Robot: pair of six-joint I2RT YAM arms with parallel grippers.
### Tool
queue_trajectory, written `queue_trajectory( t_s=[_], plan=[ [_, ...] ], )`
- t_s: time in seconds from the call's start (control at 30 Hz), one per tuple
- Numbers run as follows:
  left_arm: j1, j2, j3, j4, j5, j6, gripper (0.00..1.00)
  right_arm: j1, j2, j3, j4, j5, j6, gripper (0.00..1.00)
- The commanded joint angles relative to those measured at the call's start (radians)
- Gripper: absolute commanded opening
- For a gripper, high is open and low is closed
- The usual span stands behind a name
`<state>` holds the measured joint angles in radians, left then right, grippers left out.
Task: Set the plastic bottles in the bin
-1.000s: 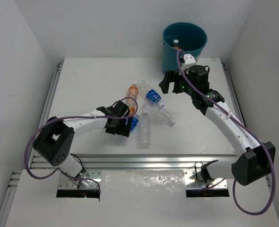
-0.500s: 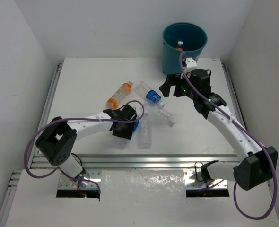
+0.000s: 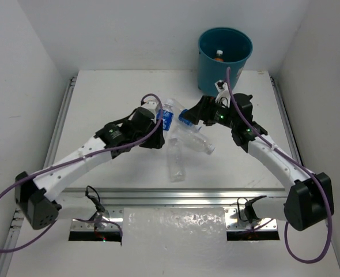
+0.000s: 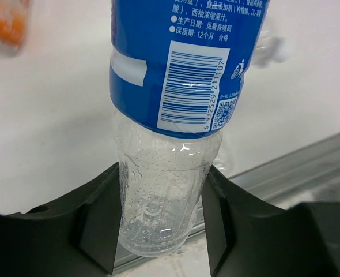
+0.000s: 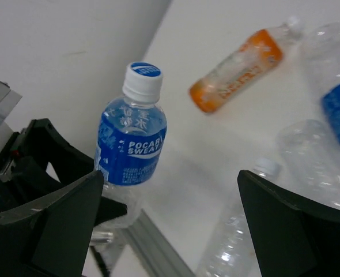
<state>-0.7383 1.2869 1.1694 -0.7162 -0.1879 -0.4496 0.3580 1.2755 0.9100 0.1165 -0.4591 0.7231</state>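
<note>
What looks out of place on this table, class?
Nothing spilled. Two plain clear bottles lie on their sides on the table, and the left gripper pinches a blue-label bottle only by its base.

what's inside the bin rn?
Top view shows one orange bottle with a white cap lying inside the teal bin. The bin's near wall covers the lower near part of its interior, so anything lying there cannot be seen.

Your teal bin, near the far-right corner of the table, holds an orange bottle; blue-labelled bottle aloft, cap up; clear bottles lie mid-table.
</note>
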Motion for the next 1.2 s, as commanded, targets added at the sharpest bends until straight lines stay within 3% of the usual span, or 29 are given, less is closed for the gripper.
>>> queue_trajectory(
  t_s=[0.0,0.1,0.37,0.43,0.5,0.57,0.67,0.7,0.77,0.8,0.83,0.87,0.9,0.97,1.0,1.03,1.17],
  plan=[
    [-0.004,-0.109,-0.046,0.168,0.149,0.031,0.00,0.009,0.022,-0.032,0.288,-0.162,0.246,0.99],
    [-0.004,-0.173,-0.085,0.280,0.239,0.020,0.00,0.025,0.053,-0.036,0.388,-0.213,0.318,0.99],
    [-0.004,-0.163,-0.111,0.417,0.426,-0.001,0.00,0.122,0.107,0.045,0.376,-0.266,0.271,0.97],
    [-0.004,-0.150,-0.109,0.420,0.418,0.003,0.00,0.134,0.128,0.062,0.380,-0.302,0.268,0.94],
    [-0.004,-0.144,-0.091,0.416,0.389,0.015,0.00,0.145,0.137,0.072,0.397,-0.348,0.269,0.79],
    [-0.004,-0.130,-0.061,0.390,0.345,0.031,0.00,0.145,0.142,0.072,0.399,-0.363,0.272,0.73],
    [-0.003,-0.110,-0.021,0.350,0.273,0.041,0.00,0.145,0.140,0.067,0.396,-0.380,0.263,0.84],
    [-0.003,-0.109,-0.016,0.345,0.259,0.042,0.00,0.145,0.139,0.064,0.397,-0.385,0.262,0.83],
    [-0.003,-0.100,0.001,0.337,0.255,0.052,0.00,0.145,0.134,0.058,0.407,-0.392,0.251,0.67],
    [-0.003,-0.092,0.007,0.333,0.251,0.054,0.00,0.145,0.136,0.059,0.404,-0.389,0.245,0.37],
    [-0.003,-0.089,0.012,0.324,0.249,0.060,0.03,0.145,0.137,0.064,0.397,-0.383,0.239,0.21],
    [-0.003,-0.086,0.024,0.317,0.242,0.071,0.13,0.145,0.145,0.070,0.394,-0.378,0.222,0.10],
    [-0.003,-0.083,0.030,0.308,0.225,0.072,0.45,0.144,0.151,0.081,0.390,-0.371,0.213,0.01],
    [-0.003,-0.078,0.061,0.252,0.098,0.057,0.73,0.124,0.168,0.130,0.338,-0.339,0.171,0.00],
    [-0.003,-0.077,0.076,0.221,0.037,0.046,0.99,0.110,0.173,0.147,0.315,-0.290,0.159,0.00],
    [-0.001,-0.078,0.108,0.149,-0.096,0.013,0.99,0.069,0.179,0.195,0.263,-0.259,0.139,0.00],
    [0.013,-0.095,0.150,-0.002,-0.342,-0.032,1.00,-0.045,0.219,0.393,0.100,-0.060,0.046,0.00]
  ],
)
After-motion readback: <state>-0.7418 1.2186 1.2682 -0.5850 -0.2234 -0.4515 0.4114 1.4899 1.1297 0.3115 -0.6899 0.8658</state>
